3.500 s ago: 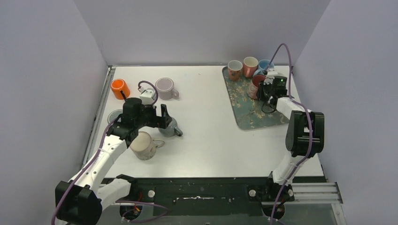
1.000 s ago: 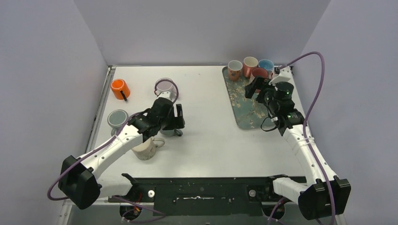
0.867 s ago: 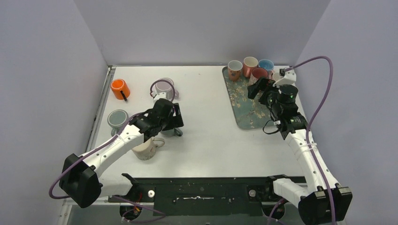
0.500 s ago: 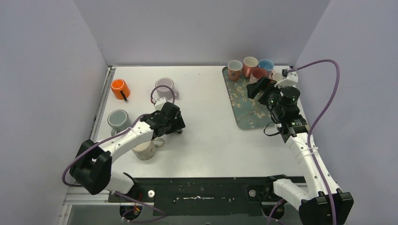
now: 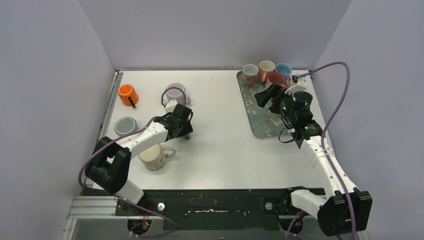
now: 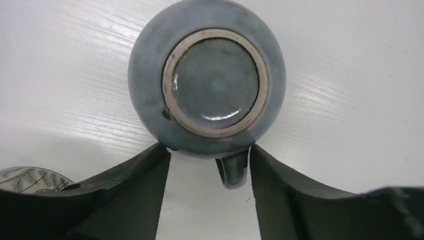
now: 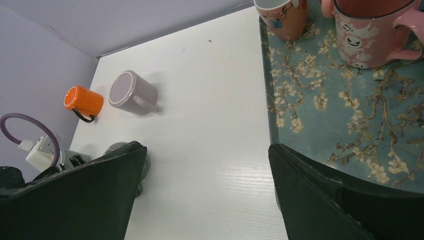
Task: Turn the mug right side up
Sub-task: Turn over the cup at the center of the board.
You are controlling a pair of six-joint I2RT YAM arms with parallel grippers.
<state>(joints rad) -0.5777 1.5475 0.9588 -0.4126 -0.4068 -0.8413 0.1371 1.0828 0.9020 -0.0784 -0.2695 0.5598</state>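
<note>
A blue-grey mug [image 6: 207,85] stands upside down on the white table, its unglazed base ring facing the left wrist camera. Its handle [image 6: 232,170] points toward the wrist and lies between the two fingers of my left gripper [image 6: 207,152], close to the right finger [image 6: 280,185] with a clear gap to the left one. Both fingertips reach the mug's wall. The jaws stand apart. From above, the left gripper [image 5: 181,123] covers most of the mug. My right gripper [image 5: 264,95] hovers open and empty over the tray's left side.
A floral tray [image 5: 265,120] at the right holds several upright mugs [image 5: 266,70]. An orange mug [image 5: 127,94] stands upside down at far left, near a lilac mug [image 5: 174,91]. A grey mug [image 5: 124,125] and a beige mug [image 5: 153,156] flank the left arm.
The left gripper is still over the upside-down mug and its jaws stand apart, with the handle loose between them. The right gripper has drifted slightly left over the tray, still open.
</note>
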